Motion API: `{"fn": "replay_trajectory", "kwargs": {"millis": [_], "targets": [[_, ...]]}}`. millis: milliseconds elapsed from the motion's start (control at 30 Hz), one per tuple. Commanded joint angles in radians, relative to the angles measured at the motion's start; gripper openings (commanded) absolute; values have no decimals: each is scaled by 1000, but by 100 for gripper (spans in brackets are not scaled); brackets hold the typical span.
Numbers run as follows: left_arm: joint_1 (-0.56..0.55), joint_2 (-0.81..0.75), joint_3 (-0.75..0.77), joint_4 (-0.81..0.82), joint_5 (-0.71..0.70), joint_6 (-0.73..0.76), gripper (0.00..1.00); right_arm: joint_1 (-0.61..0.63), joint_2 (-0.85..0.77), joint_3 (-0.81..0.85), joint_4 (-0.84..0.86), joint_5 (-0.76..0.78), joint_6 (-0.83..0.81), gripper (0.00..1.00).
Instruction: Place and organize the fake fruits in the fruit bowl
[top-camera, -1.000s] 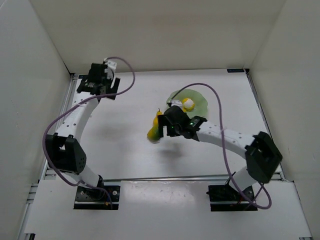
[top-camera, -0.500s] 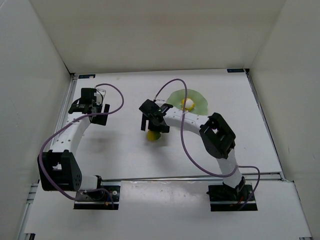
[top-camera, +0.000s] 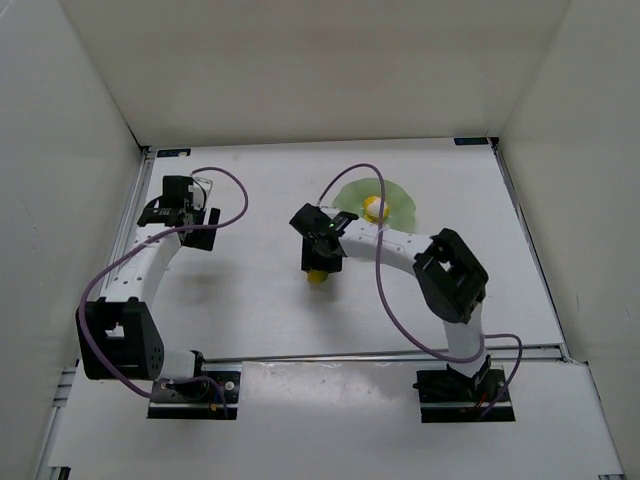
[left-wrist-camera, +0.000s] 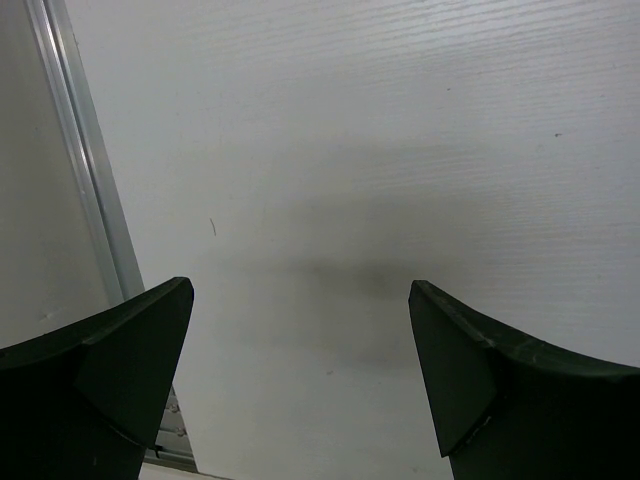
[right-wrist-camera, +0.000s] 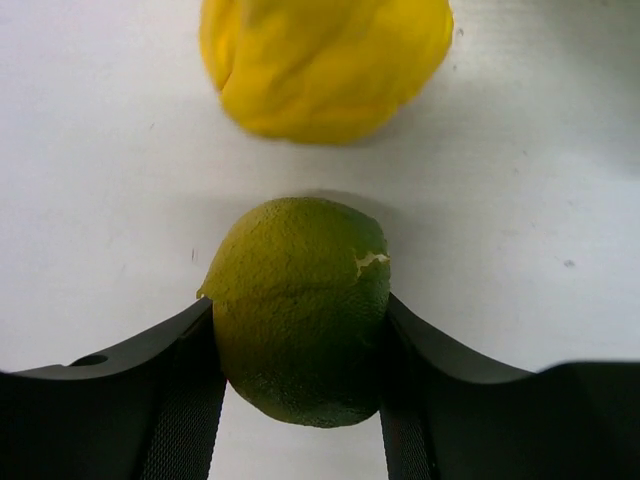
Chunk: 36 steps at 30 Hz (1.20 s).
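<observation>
1. The right tool (right-wrist-camera: 298, 330) is closed on the green-yellow fruit (right-wrist-camera: 300, 290); both inner faces are pressed against the fruit's sides, with its rounded front projecting past the fingertips
2. Whether the green-yellow fruit is lifted or is resting on the surface (right-wrist-camera: 90, 180) cannot be told
3. The fruit is round with no marked long axis, so no turn of the wrist is judged necessary. A dull, finely pitted rind is shown, with one small pale chip near its upper right
4. The pear (right-wrist-camera: 325, 60) lies just ahead of the right tool, close to the held fruit but apart from it. It is smooth, bright yellow and softly lobed; its top is cut off, so its long axis cannot be given
5. The fruit bowl (top-camera: 405, 205) lies behind the right tool, beside that arm's forearm. The coming move is judged to turn on this: the held fruit must be carried back and sideways, over the wavy rim
6. The bowl is pale green and translucent; the yellow-and-white fruit (top-camera: 375, 208) is already inside
7. The left tool (left-wrist-camera: 300, 290) stands wide open over bare surface, well apart from the bowl; the right arm is the nearer
</observation>
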Motion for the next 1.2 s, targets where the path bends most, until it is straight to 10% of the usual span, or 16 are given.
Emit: {"fn": "replay_trajectory", "kwargs": {"millis": [0, 367, 567, 1167], "targets": [[-35, -19, 20, 23, -14, 6, 100, 23, -175, -46, 45, 40, -78, 30], [-345, 44, 35, 13, -37, -18, 100, -327, -401, -234, 110, 199, -145, 31], [-522, 168, 173, 4, 41, -18, 100, -454, -275, -122, 80, 144, -181, 100], [-585, 728, 676, -16, 351, -112, 100, -572, -657, -206, 31, 196, -245, 100]]}}
